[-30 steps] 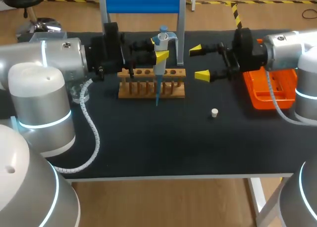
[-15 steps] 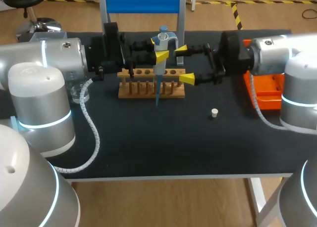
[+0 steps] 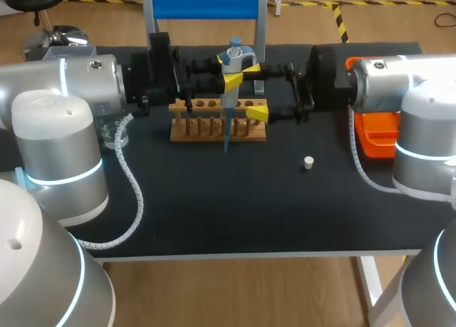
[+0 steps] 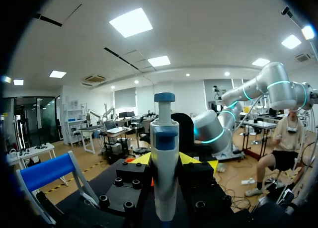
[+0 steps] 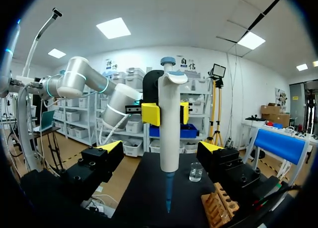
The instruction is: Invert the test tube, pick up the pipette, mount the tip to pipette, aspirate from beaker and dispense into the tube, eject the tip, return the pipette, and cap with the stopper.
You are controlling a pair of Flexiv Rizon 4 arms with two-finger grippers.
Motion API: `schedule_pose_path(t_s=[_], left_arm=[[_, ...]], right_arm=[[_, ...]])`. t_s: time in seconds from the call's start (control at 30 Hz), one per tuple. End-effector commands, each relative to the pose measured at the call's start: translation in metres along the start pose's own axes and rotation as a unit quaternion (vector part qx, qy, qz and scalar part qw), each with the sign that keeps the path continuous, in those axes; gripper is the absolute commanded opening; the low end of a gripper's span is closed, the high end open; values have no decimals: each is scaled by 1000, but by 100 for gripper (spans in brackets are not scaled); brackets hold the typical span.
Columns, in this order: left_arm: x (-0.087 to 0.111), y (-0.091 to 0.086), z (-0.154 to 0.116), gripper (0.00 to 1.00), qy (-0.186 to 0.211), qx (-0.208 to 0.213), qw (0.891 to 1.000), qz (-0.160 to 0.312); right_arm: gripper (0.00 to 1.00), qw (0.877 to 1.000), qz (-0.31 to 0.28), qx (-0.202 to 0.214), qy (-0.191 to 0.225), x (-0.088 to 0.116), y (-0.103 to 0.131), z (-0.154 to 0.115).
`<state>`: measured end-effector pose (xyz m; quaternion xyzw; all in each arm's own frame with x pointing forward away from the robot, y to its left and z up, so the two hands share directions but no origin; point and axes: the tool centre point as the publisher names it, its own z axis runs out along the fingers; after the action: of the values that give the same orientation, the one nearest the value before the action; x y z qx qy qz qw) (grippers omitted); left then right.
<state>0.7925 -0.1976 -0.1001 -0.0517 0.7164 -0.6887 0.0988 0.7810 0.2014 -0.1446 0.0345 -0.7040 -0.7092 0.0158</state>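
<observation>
My left gripper (image 3: pixel 232 78) is shut on the white pipette (image 3: pixel 229 99) and holds it upright above the wooden test tube rack (image 3: pixel 217 124). A blue tip (image 3: pixel 226 138) is mounted on it and hangs in front of the rack. In the left wrist view the pipette (image 4: pixel 165 178) stands between the left gripper's (image 4: pixel 165 159) yellow tips. My right gripper (image 3: pixel 254 91) is open, one finger on each side of the pipette (image 5: pixel 169 123), apart from it. The right gripper (image 5: pixel 161 147) faces the left gripper (image 5: pixel 166 113). The small white stopper (image 3: pixel 308 162) lies on the mat.
An orange tip box (image 3: pixel 374 131) sits at the right, partly behind my right arm. The glass beaker (image 3: pixel 114 135) stands at the left, by my left arm, and shows beyond the pipette as beaker (image 5: pixel 195 172). The blue-topped pipette stand (image 3: pixel 206 3) rises behind the rack.
My right arm has moved left, bringing its open fingers from beside the rack to either side of the pipette. The left arm and pipette have stayed still.
</observation>
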Motion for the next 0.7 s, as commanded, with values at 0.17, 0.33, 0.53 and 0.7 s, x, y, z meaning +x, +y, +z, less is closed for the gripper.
schedule_pose_path(t_s=[0.17, 0.33, 0.53, 0.7], left_arm=[[0, 1, 0, 0, -1, 2, 1000, 1], [0, 1, 0, 0, -1, 2, 1000, 1], [0, 1, 0, 0, -1, 2, 1000, 1], [0, 1, 0, 0, -1, 2, 1000, 1]], right_arm=[[97, 1000, 3, -2, 1, -7, -4, 13], [90, 1000, 6, -4, -1, -12, -5, 18], [70, 1000, 5, -5, 2, -17, -5, 24], [64, 1000, 7, -5, 11, -19, -5, 30]])
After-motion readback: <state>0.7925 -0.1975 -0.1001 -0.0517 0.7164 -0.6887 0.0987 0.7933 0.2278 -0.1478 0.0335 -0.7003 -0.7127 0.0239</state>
